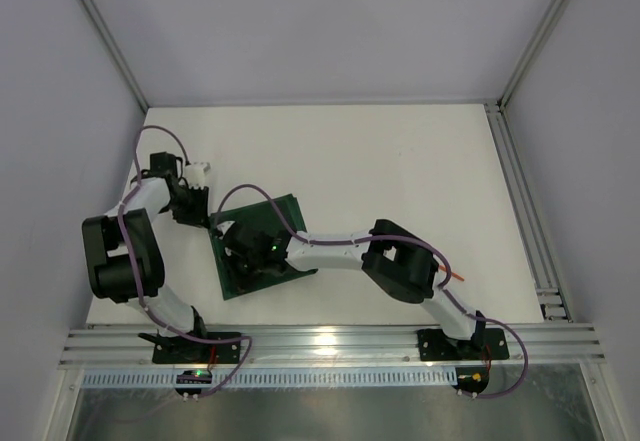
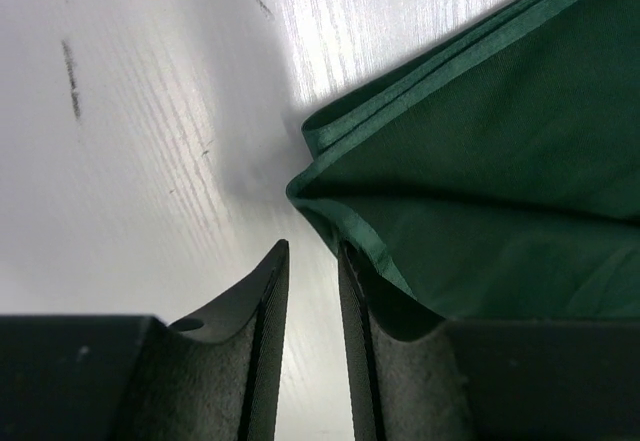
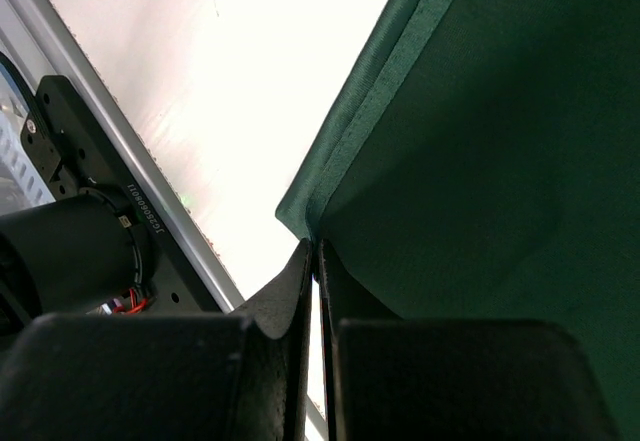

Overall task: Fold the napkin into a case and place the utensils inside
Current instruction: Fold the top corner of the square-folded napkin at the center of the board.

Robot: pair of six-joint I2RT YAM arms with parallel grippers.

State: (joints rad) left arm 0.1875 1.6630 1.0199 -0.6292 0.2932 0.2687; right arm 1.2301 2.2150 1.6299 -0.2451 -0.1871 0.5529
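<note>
The dark green napkin (image 1: 288, 211) lies folded in layers on the white table, left of centre. My right gripper (image 1: 238, 259) reaches across it, its jaws shut on a hemmed corner of the napkin (image 3: 500, 161); the right wrist view shows that gripper (image 3: 315, 246) pinching the corner at its tips. My left gripper (image 1: 203, 219) is at the napkin's left edge. In the left wrist view that gripper (image 2: 312, 249) is open and empty, with the layered corner of the napkin (image 2: 500, 161) against the outside of its right finger. An orange utensil tip (image 1: 457, 276) shows beside the right arm; the rest is hidden.
A small white piece is part of the left arm at the table's left side. The aluminium rail (image 1: 330, 346) runs along the near edge, with another rail (image 1: 525, 211) on the right. The left arm's base (image 3: 70, 251) shows in the right wrist view.
</note>
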